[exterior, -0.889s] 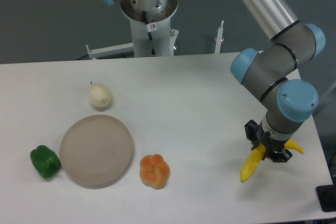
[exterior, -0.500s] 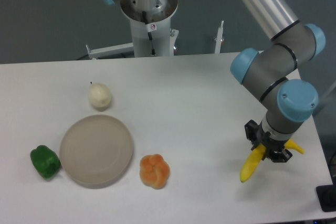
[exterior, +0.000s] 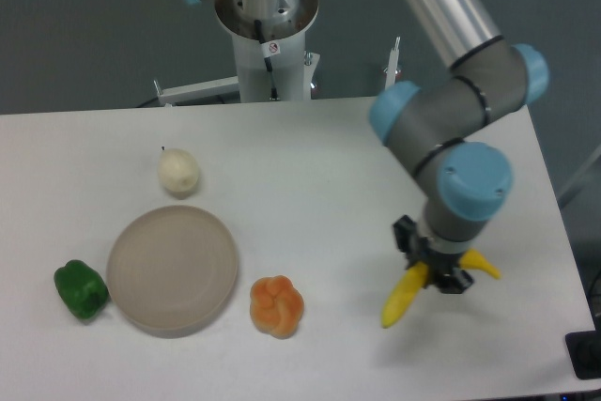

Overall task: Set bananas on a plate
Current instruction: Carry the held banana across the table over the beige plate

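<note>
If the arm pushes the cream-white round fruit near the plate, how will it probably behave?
The cream-white fruit looks nearly spherical, so it would probably roll rather than slide on the smooth white table. Its small dark stem may make the rolling wobble. It lies just behind the plate, whose low rim might stop it.

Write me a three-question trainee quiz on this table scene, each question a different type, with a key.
1. True or false: the banana already lies on the plate.
2. Which item sits nearest the plate's left edge?
A. orange fruit
B. green pepper
C. white fruit
3. Fill in: the tool is shut on the ____.

Key
1. False: the tool holds the banana to the right, well away from the plate.
2. B
3. banana
</note>
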`<move>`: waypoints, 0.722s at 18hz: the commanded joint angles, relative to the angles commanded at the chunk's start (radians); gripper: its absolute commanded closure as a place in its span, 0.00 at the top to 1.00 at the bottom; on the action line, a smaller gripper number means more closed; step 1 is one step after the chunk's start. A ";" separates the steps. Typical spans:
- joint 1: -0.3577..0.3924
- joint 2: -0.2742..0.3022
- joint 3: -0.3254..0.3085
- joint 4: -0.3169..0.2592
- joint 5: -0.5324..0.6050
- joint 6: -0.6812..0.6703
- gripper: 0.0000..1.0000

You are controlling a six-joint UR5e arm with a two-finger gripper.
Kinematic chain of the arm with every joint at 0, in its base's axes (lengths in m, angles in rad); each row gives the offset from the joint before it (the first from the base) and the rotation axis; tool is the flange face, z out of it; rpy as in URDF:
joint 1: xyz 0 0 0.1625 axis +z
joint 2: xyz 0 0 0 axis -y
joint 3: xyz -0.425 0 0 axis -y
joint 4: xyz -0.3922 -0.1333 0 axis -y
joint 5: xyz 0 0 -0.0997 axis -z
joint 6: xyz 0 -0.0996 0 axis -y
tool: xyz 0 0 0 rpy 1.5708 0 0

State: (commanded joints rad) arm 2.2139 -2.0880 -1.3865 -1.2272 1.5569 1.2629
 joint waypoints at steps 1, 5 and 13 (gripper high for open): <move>-0.053 0.023 -0.025 0.000 0.006 -0.064 0.05; -0.170 0.052 -0.051 -0.011 0.002 -0.181 0.05; -0.353 0.039 -0.127 0.005 0.008 -0.290 0.07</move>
State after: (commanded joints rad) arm 1.8608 -2.0494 -1.5139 -1.2226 1.5647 0.9726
